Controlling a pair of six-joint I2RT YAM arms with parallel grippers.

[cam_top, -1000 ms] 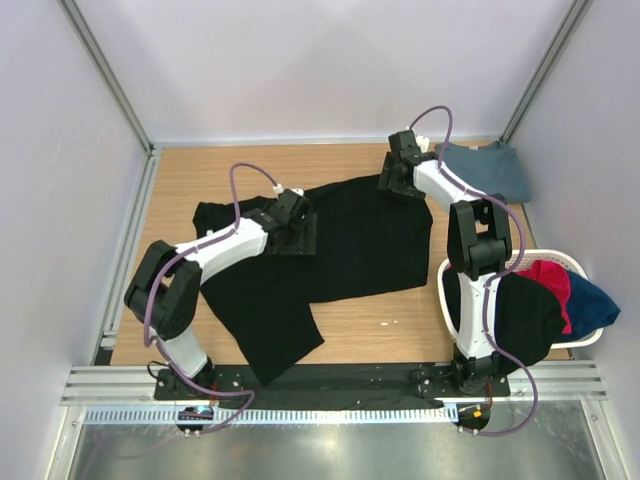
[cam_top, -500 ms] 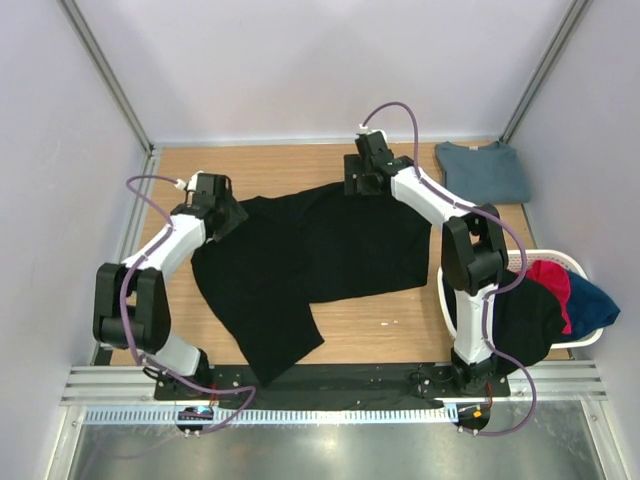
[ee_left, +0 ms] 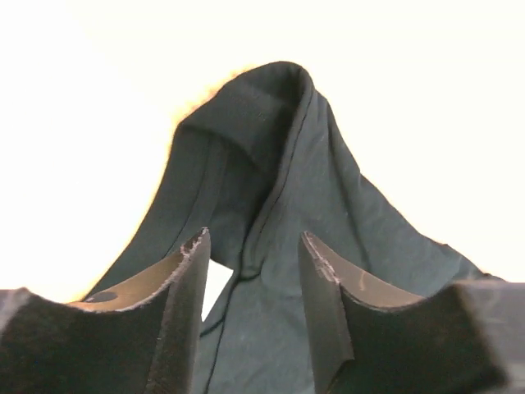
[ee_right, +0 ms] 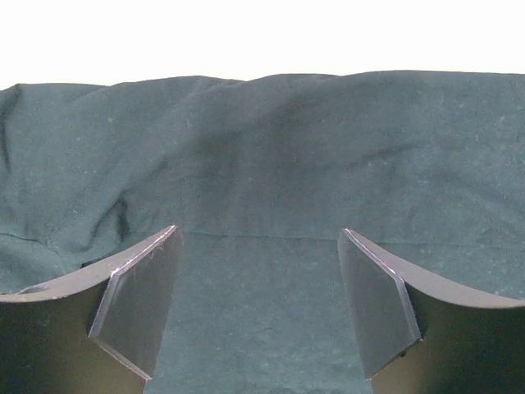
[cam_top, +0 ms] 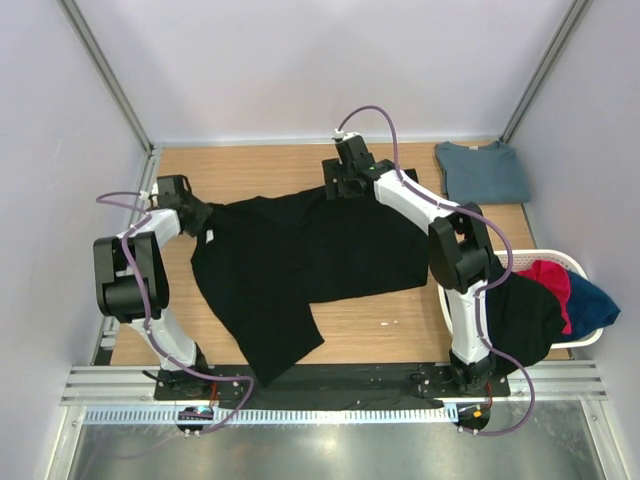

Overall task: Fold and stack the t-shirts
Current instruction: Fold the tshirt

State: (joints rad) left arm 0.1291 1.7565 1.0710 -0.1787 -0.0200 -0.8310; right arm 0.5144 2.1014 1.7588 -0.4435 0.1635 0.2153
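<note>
One slate-blue shirt point(cam_top: 487, 172) folded; black shirt point(cam_top: 330, 240) lies unfolded, left claw point(ee_left: 253, 238) half-open astride a fold, right claw point(ee_right: 259, 231) wide, basket point(cam_top: 598, 338) not yet emptied.

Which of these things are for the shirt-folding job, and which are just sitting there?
For the job:
large black cloth t-shirt, spread out
folded slate-blue cloth t-shirt
crumpled black cloth shirt, magenta-red cloth shirt and dark blue cloth shirt, heaped together

Just sitting there:
white plastic basket holding that heap
brown wooden table
tiny white speck
</note>
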